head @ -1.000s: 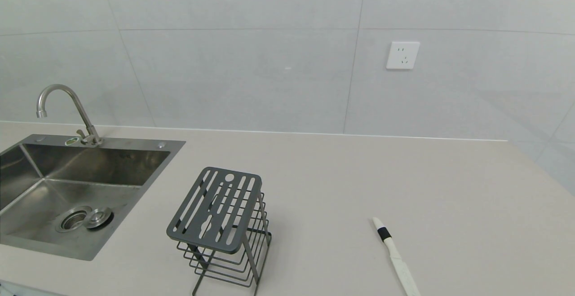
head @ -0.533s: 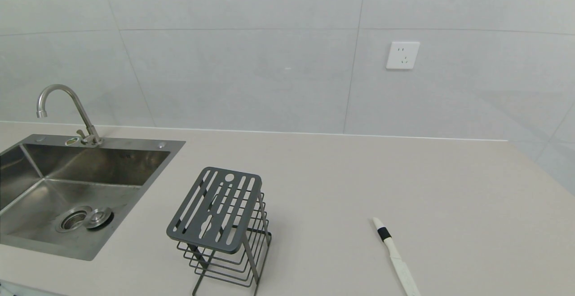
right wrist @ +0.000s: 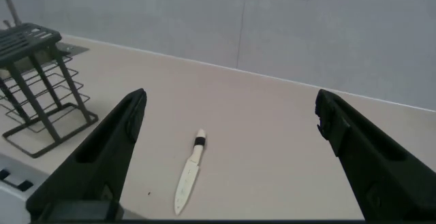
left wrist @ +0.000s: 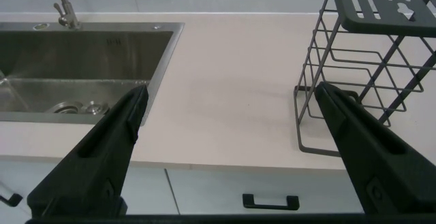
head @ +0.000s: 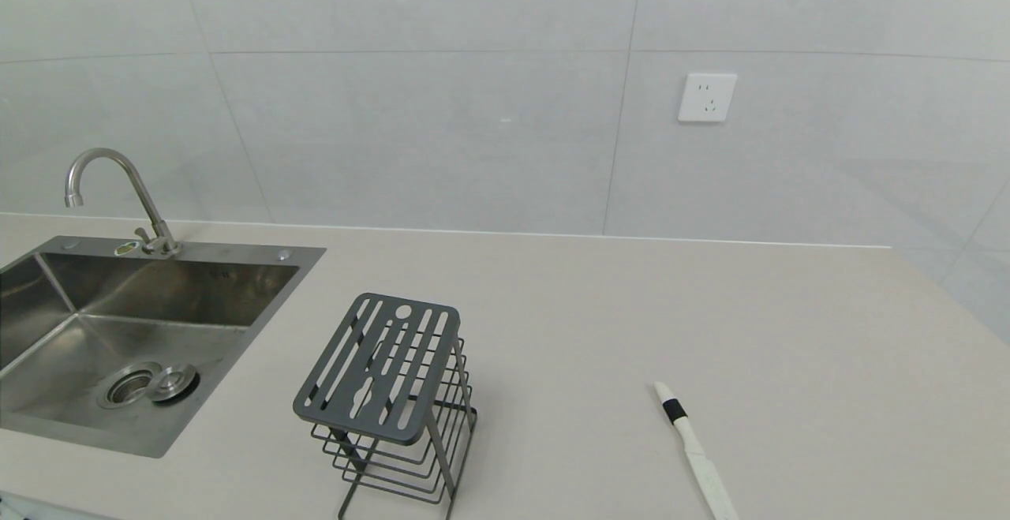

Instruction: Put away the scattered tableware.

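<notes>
Bare counter [head: 592,323] is lying open around the rack [head: 383,394] and the knife [head: 694,449].
The rack is standing near the front edge, well apart from the knife lying flat to its right, with bare surface stretching between them. The sink [head: 237,250] is opening to the left, its faucet [head: 118,181] rising at the back rim, and the wall [head: 473,125] is closing off the far side.

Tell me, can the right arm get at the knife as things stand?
Probably yes: the right gripper is open, the knife lies flat on the counter ahead of it, and nothing stands between them.
</notes>
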{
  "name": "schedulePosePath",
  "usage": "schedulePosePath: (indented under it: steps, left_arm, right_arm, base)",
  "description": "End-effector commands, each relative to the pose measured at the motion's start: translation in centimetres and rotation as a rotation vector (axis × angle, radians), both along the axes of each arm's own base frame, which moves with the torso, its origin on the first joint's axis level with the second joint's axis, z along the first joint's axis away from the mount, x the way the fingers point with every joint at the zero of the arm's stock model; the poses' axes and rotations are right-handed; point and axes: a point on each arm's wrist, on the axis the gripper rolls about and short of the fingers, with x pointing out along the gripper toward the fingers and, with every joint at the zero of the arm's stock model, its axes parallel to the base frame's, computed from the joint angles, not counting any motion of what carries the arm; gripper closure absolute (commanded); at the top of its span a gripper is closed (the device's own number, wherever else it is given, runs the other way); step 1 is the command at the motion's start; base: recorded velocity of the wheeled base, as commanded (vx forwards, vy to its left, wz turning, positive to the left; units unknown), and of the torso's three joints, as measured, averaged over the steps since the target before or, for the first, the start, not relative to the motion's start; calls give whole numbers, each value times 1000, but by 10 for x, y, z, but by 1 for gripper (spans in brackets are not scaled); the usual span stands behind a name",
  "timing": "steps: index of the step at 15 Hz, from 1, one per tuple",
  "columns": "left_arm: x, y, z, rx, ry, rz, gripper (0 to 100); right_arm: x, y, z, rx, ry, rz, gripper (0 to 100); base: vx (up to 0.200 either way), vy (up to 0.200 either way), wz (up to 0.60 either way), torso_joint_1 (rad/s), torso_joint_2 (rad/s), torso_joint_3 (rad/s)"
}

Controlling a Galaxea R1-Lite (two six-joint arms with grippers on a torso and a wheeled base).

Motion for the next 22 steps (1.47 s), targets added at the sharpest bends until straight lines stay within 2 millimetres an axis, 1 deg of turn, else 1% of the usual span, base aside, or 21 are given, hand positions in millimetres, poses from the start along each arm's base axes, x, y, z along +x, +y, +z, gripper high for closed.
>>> schedulePosePath:
  steps: [1, 2, 3, 4, 5, 7, 9, 10, 12, 14, 15, 17, 19, 22]
  left_arm:
    - [0, 0, 0, 0, 1, 0, 0]
    - [0, 0, 0, 0, 2, 0, 0]
    - [0, 0, 0, 0, 2, 0, 0]
    - [0, 0, 0, 0, 1, 0, 0]
    - [0, 0, 0, 0, 1, 0, 0]
    - [0, 0, 0, 0, 1, 0, 0]
    - [0, 0, 0, 0, 2, 0, 0]
    - [0, 0, 0, -1, 3, 0, 0]
    - [0, 0, 0, -1, 3, 0, 0]
    - [0, 0, 0, -1, 3, 0, 0]
    - [0, 0, 0, -1, 3, 0, 0]
    - [0, 0, 0, -1, 3, 0, 0]
    - [0, 0, 0, -1, 3, 0, 0]
    - [0, 0, 0, -3, 3, 1, 0]
  right_arm:
    - [60, 7, 0, -27, 335, 128, 0]
    - [72, 11, -6, -39, 421, 151, 0]
    - [80, 13, -10, -46, 475, 157, 0]
    - [81, 13, -11, -46, 480, 158, 0]
    - [91, 15, -17, -57, 549, 163, 0]
    - [99, 16, -23, -93, 594, 161, 0]
    - [109, 19, -31, -197, 638, 137, 0]
    - [114, 21, -33, -221, 657, 141, 0]
    - [129, 25, -36, -226, 682, 142, 0]
    - [137, 27, -38, -225, 673, 148, 0]
    - [140, 29, -40, -223, 690, 153, 0]
    - [152, 33, -47, -199, 764, 146, 0]
    - [164, 44, -56, -188, 841, 165, 0]
    - [183, 62, -60, -206, 857, 154, 0]
  base:
    - [0, 0, 0, 0, 0, 0]
    - [0, 0, 0, 0, 0, 0]
    - [0, 0, 0, 0, 0, 0]
    - [0, 0, 0, 0, 0, 0]
    - [0, 0, 0, 0, 0, 0]
    - [0, 0, 0, 0, 0, 0]
    - [0, 0, 0, 0, 0, 0]
    - [0, 0, 0, 0, 0, 0]
    - [0, 0, 0, 0, 0, 0]
    - [0, 0, 0, 0, 0, 0]
    - [0, 0, 0, 0, 0, 0]
    - [0, 0, 0, 0, 0, 0]
    - [0, 0, 0, 0, 0, 0]
    - [0, 0, 0, 0, 0, 0]
